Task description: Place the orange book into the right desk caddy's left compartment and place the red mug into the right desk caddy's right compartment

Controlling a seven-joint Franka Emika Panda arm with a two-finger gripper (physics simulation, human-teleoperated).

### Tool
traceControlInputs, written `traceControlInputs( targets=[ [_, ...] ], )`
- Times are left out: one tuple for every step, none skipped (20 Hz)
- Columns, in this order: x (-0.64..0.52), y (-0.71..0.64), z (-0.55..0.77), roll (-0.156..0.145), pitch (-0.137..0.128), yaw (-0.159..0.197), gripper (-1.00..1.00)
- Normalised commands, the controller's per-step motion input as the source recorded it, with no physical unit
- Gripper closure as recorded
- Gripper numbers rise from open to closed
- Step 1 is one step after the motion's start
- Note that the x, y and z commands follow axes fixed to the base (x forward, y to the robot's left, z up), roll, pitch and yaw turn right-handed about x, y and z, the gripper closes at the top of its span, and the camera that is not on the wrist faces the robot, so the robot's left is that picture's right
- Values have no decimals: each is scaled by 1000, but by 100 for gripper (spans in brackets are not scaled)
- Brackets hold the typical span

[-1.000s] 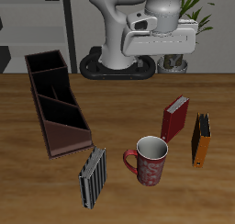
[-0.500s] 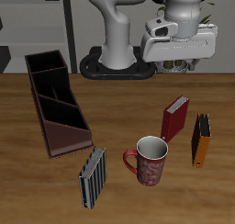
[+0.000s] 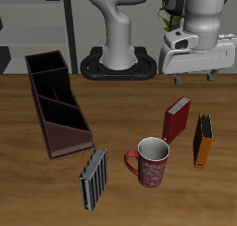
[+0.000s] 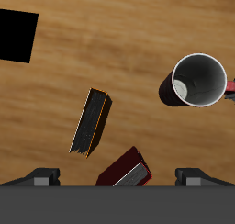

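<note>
The orange book stands on its edge near the table's side, with the dark red book just beside it. In the wrist view the orange book shows its dark top edge. The red mug stands upright nearer the front edge, and its pale inside is visible. The desk caddy lies far across the table. Its sloped compartment is toward the front and its other compartment is at the back. My gripper hangs open and empty, high above the books, with fingers spread wide.
A grey-and-black striped book stands near the front edge between the caddy and the mug. The dark red book lies almost under the gripper. The robot base stands at the table's back.
The arm has swung sideways across the back of the table, bringing the gripper over the two books. Nothing on the table has moved.
</note>
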Motion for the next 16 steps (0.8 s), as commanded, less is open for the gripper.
traceControlInputs(
  targets=[
    [162,549,-381,33,-75,31,-100],
    [67,362,-204,33,-60,108,-100],
    [-15,-70,-5,0,0,0,-100],
    [169,397,-200,-89,-12,-67,-100],
    [243,651,-331,67,-1,14,-100],
    [-30,-107,-4,0,0,0,-100],
    [120,223,-148,-7,-20,-83,-100],
    [175,227,-142,-25,-30,39,-100],
    [191,289,-140,19,1,-63,-100],
    [113,38,-90,-13,-84,14,-100],
    [163,332,-113,111,-22,13,-100],
    [151,0,-50,-24,-90,17,-100],
    [147,-76,-61,-47,-21,-29,-100],
    [148,107,-77,31,13,-33,-100],
    [270,-70,-179,-26,-55,-56,-100],
    [220,3,-232,-6,36,-35,-100]
  ],
)
